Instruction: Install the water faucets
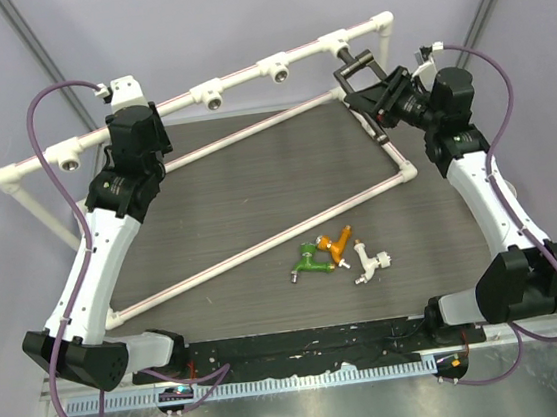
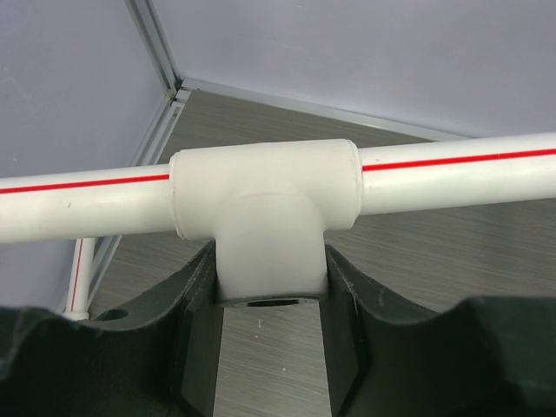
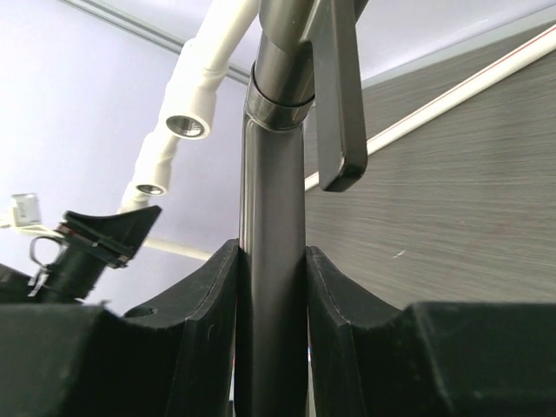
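My right gripper (image 1: 378, 91) (image 3: 271, 252) is shut on the long tube of the black faucet (image 1: 353, 67) (image 3: 271, 217). Its crosswise handle (image 3: 339, 113) hangs to the right. The faucet's far end points at the rightmost tee (image 1: 340, 40) of the white pipe frame (image 1: 243, 72); I cannot see whether they meet. My left gripper (image 1: 134, 134) (image 2: 269, 261) is shut on the stem of a tee socket (image 2: 269, 226) on the same raised rail. The green (image 1: 310, 260), orange (image 1: 340, 245) and white (image 1: 370, 261) faucets lie together on the table, near the front.
Open tee sockets (image 1: 210, 95) (image 1: 278, 68) sit along the rail between the arms, and another (image 1: 72, 164) lies left of the left gripper. Lower frame pipes (image 1: 263, 245) cross the dark wood-grain table (image 1: 237, 193). Purple walls close the back.
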Controlling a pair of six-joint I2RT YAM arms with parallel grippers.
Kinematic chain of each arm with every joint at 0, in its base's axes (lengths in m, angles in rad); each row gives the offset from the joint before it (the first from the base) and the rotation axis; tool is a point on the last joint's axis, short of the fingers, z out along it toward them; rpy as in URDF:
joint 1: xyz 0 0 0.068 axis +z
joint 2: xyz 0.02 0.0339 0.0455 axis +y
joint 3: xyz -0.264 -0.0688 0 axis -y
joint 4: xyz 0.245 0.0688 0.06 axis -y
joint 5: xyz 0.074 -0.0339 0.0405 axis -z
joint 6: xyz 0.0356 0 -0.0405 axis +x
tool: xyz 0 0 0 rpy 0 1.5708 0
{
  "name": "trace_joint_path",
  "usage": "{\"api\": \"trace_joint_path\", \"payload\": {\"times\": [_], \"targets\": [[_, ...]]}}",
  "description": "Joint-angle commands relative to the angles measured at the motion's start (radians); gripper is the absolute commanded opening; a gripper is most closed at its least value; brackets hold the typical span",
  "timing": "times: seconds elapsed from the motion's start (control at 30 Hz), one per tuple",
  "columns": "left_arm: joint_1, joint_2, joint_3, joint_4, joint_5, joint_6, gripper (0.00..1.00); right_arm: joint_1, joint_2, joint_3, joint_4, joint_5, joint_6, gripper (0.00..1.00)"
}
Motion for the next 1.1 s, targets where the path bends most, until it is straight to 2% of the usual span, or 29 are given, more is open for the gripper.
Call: {"api": "trace_joint_path", "payload": {"times": [0.0, 0.27, 0.5, 0.63, 1.07], "targets": [[0.005, -0.055, -0.005, -0.031, 0.019, -0.012, 0.00, -0.025, 0.014, -0.008, 0.419, 0.033, 0.211, 0.01], [0.007, -0.059, -0.006, -0.031, 0.022, -0.013, 0.00, -0.028, 0.026, -0.123, 0.664, 0.019, 0.480, 0.01], [0.010, -0.073, -0.017, -0.017, 0.025, -0.009, 0.00, -0.028, 0.049, -0.183, 0.801, 0.021, 0.642, 0.01], [0.011, -0.075, -0.020, -0.015, 0.028, -0.007, 0.00, -0.028, 0.055, -0.217, 0.853, 0.033, 0.689, 0.01], [0.016, -0.079, -0.022, -0.014, 0.030, -0.006, 0.00, -0.028, 0.049, -0.215, 0.833, 0.018, 0.682, 0.01]]}}
